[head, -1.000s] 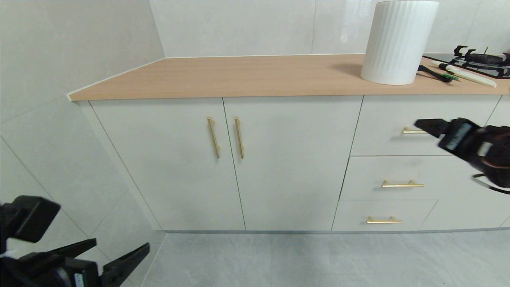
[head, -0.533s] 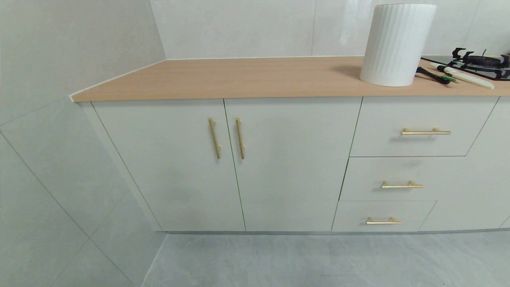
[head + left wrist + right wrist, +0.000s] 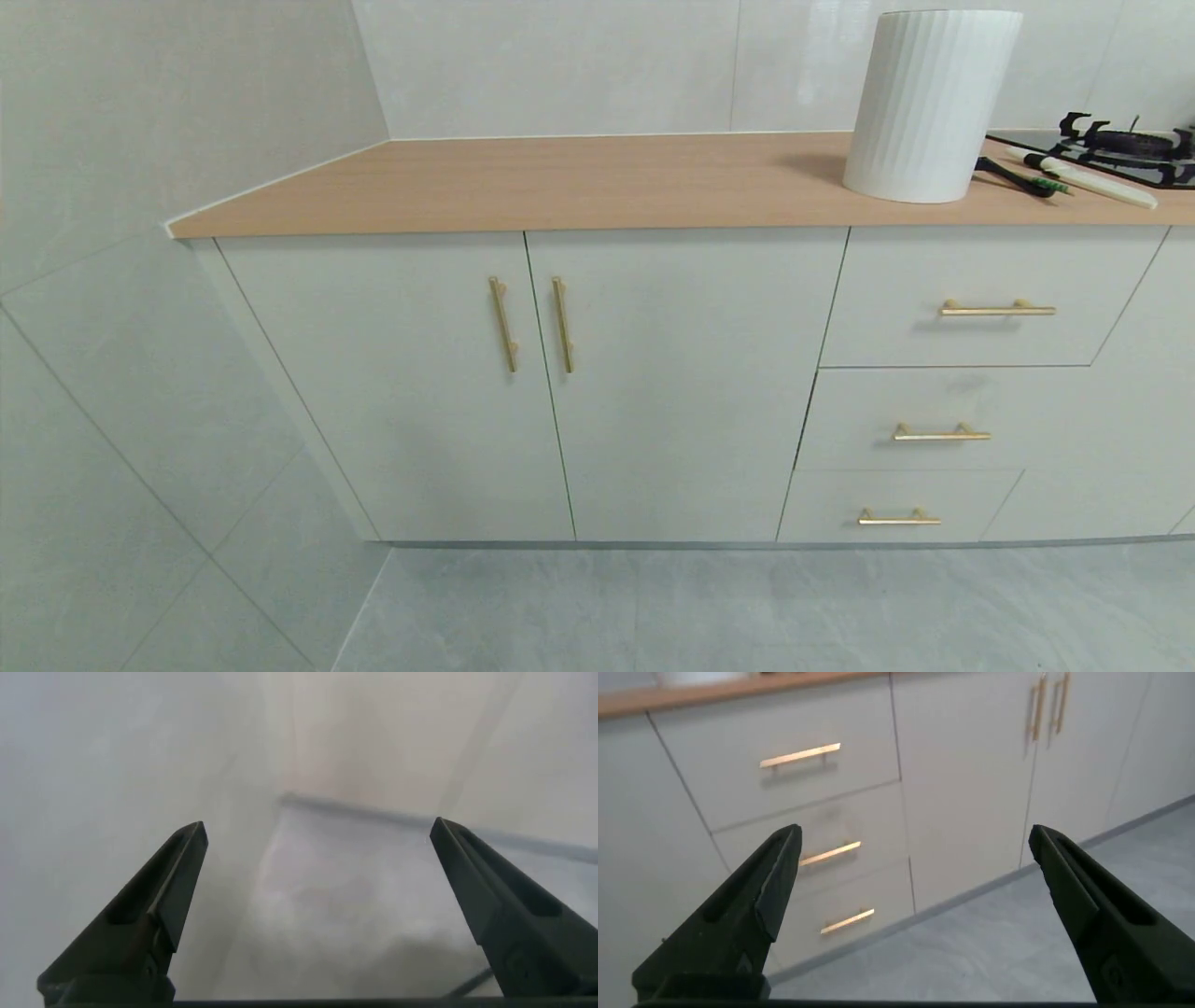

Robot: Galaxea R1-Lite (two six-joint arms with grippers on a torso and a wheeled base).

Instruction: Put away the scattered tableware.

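No text, label, number or sign can be read anywhere here.

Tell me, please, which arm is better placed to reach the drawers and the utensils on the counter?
Probably the right: its open jaws face the drawers, and the utensils lie at the counter's right end. The left jaws point at the wall and floor.

Left gripper (image 3: 318,824) and right gripper (image 3: 914,830) have withdrawn.

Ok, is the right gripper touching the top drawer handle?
Apart. The right wrist view shows the open right gripper hanging away from the cabinet, with a clear gap to the top drawer handle.
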